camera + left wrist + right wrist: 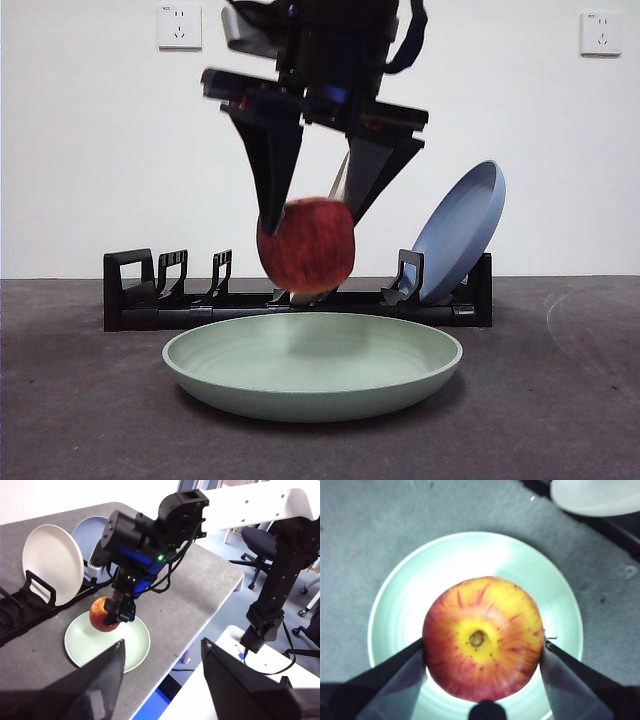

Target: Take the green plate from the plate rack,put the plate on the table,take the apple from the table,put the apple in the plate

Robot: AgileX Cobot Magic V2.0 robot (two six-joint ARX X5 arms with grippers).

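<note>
My right gripper (pixel 310 225) is shut on the red apple (pixel 306 245) and holds it in the air above the middle of the green plate (pixel 312 375), which lies flat on the dark grey table (pixel 80 400) in front of the black plate rack (pixel 160 300). In the right wrist view the apple (pixel 482 637) sits between my two jaws with the green plate (pixel 470 560) straight below it. The left wrist view shows the right gripper (pixel 120 611) holding the apple (pixel 102 615) over the plate (pixel 90 642). My left gripper (pixel 162 667) is open and empty, off to the side.
A blue plate (pixel 462 228) leans in the rack's right end; it also shows in the left wrist view (pixel 90 532) beside a cream-white plate (pixel 52 562). The table's edge (pixel 200 615) is close to the green plate. Two wall sockets (pixel 180 26) are behind.
</note>
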